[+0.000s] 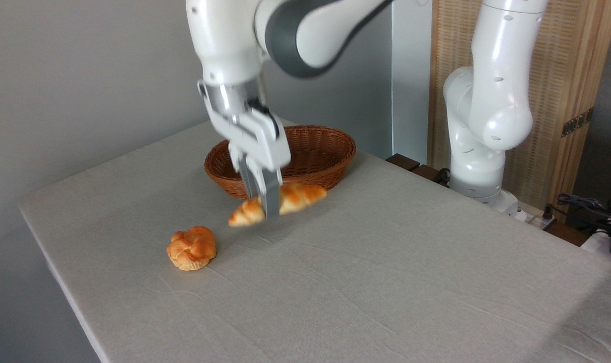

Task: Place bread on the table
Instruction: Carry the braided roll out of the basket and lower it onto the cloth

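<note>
- Tool (pixel 264 201): the two fingers point down and are clenched on the bread (pixel 280 203) near its middle, so both tapered ends project sideways.
- Bread position: the loaf hangs just in front of the basket (pixel 330 146), at the basket's 6 o'clock. Its right end overlaps the basket's front wall in this view. It appears to be slightly above the desk (pixel 386 262); a soft shadow lies on the cloth beneath it, and contact with the cloth cannot be confirmed.
- Bread attitude: the loaf is tilted, left end lower than right. A mid-length grip probably keeps it balanced and limits swing.
- Bun (pixel 191 248): a small round knotted bun rests on the desk at the loaf's 8 o'clock, near it but apart, and is not involved in the grasp.
- Basket: no contents are visible inside it from this angle.
- Task stage, judged: the loaf is clear of the basket and over open cloth; what is left is lowering and release.
- Next move, judged: descend until the loaf's lower end and underside bear on the cloth, then spread the fingers.
- Risk, judged: releasing while the loaf is tilted may let it roll towards the bun or the basket wall.
</note>
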Available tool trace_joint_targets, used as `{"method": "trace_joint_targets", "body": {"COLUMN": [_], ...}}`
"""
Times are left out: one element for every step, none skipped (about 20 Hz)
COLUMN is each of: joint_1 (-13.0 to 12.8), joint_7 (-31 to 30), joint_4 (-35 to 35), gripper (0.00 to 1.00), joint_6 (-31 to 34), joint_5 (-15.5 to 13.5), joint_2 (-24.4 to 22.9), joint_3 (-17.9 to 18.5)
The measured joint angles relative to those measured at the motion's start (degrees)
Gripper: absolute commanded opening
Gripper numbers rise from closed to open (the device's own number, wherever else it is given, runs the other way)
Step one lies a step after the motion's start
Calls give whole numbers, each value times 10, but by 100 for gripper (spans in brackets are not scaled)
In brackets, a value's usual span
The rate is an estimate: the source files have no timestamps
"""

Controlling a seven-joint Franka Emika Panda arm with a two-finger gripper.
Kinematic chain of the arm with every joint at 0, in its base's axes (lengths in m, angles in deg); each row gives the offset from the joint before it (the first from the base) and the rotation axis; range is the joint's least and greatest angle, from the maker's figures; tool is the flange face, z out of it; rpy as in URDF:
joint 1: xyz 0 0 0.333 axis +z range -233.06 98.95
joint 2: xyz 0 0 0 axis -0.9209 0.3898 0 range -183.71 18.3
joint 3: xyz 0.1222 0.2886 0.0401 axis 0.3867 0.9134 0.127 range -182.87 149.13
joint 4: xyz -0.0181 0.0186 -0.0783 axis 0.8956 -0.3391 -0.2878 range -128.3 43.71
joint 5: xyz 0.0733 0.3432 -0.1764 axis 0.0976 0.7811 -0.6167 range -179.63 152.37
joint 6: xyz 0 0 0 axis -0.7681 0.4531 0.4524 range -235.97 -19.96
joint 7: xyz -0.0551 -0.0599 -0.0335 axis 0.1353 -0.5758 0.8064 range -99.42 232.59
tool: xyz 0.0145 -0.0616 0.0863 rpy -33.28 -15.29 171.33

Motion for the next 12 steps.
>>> {"method": "trace_joint_targets", "body": {"joint_1": [1,1,1,1,1,2,5,8,10,12,14,16], "joint_7": [7,12,15,16,16,16,16,16,16,16,16,16], "joint_4": [-1,-2,-2,-2,-2,-1,1,3,4,4,4,4], "gripper": [99,100,100,100,100,100,100,100,100,100,100,100], "joint_6": [-22,-39,-49,-53,-55,-56,-57,-57,-57,-57,-57,-57], "joint_5": [2,3,4,4,4,4,4,4,4,4,4,4], "joint_2": [18,36,54,70,82,92,97,98,98,98,98,99], "joint_3": [13,23,29,33,34,35,35,35,35,35,35,35]}}
